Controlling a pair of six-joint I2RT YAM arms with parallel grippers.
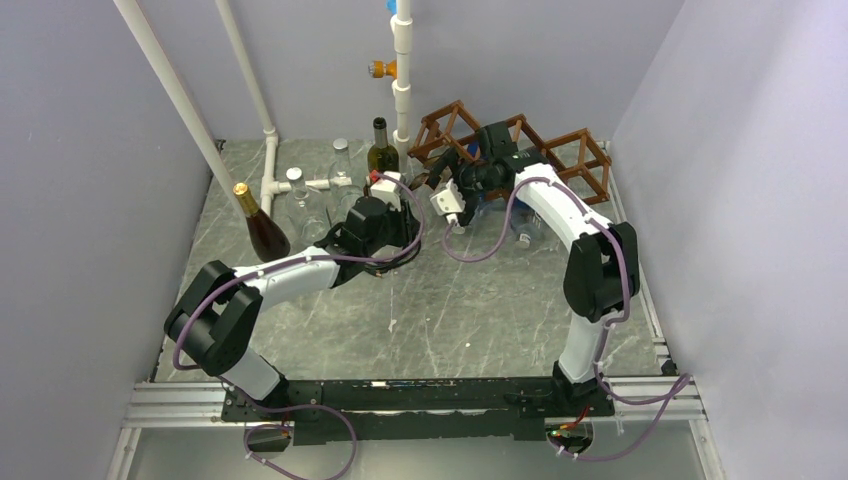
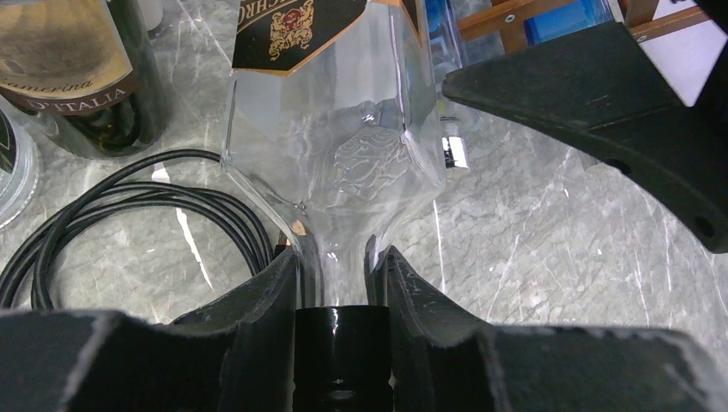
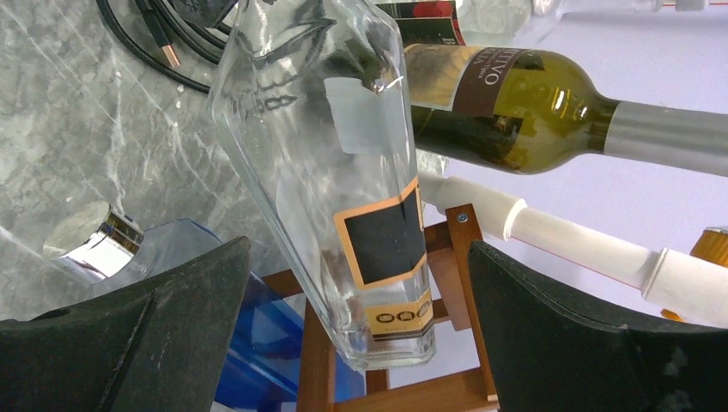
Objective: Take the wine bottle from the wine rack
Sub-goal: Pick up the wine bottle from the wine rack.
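While the left gripper (image 2: 339, 257) is clamping the wine bottle (image 2: 335, 129) neck and the right gripper (image 3: 356, 249) is gaping wide, we are advising straight withdrawal from the wine rack (image 3: 318, 369).

Clear bottle (image 2: 335, 129) — black-labelled; beside brown rack (image 1: 595, 145)

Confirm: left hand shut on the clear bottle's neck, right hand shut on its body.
Wrong about the right hand: it is open, standing either side of the clear bottle, as the right wrist view shows. The left hand is shut on its neck.
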